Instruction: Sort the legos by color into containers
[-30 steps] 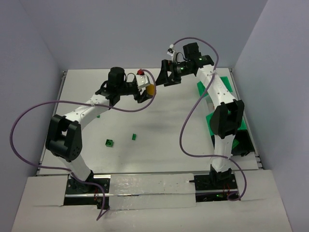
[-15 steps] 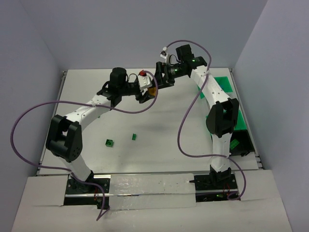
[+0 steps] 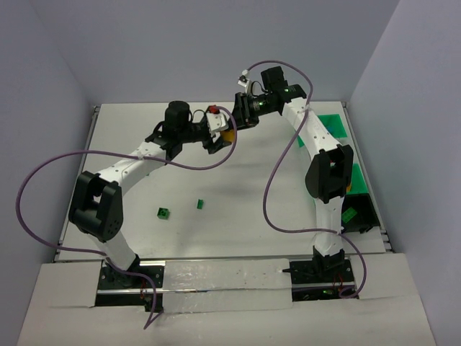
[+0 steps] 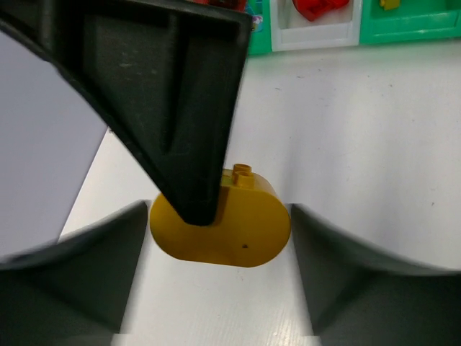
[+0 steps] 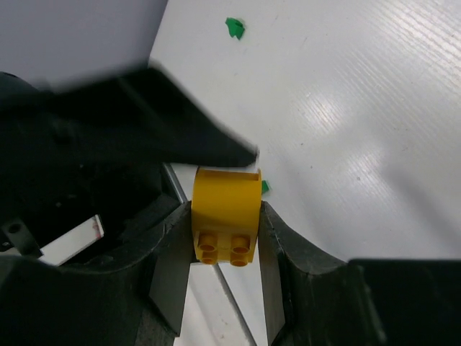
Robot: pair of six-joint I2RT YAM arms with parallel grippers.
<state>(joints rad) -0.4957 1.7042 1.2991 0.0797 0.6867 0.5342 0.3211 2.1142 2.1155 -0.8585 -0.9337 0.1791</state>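
A: Entry one. Step in hand?
B: A handover, by my reading. Brick: yellow, rounded, four studs showing, in the air above the desk between the two arms. Right claw: pads flat against two opposite faces of the brick, holding it. Left claw: fingers flank the brick, just beside it. Whether they are gripping or letting go, I cannot tell.

A: Entry two. Next move?
B: Probably the left claw spreads wide and backs off the brick, then the right claw carries it to the bin for yellow. That calls for a firm pinch by the right claw before the left lets go, or the brick may drop.

A: Entry three. Containers?
B: Beyond the brick, in the left wrist view:
- Green bin, with one yellow piece showing at the frame's edge.
- White bin, just beside it, with red pieces inside.

On the right arm's side of the brick, well apart from it, are more green bins. Their contents are too small to tell from above.

A: Entry four. Loose stock?
B: Two green legos on the desk, well apart from the brick on the side toward the arm bases. They lie near each other, not touching, and are not yet sorted.
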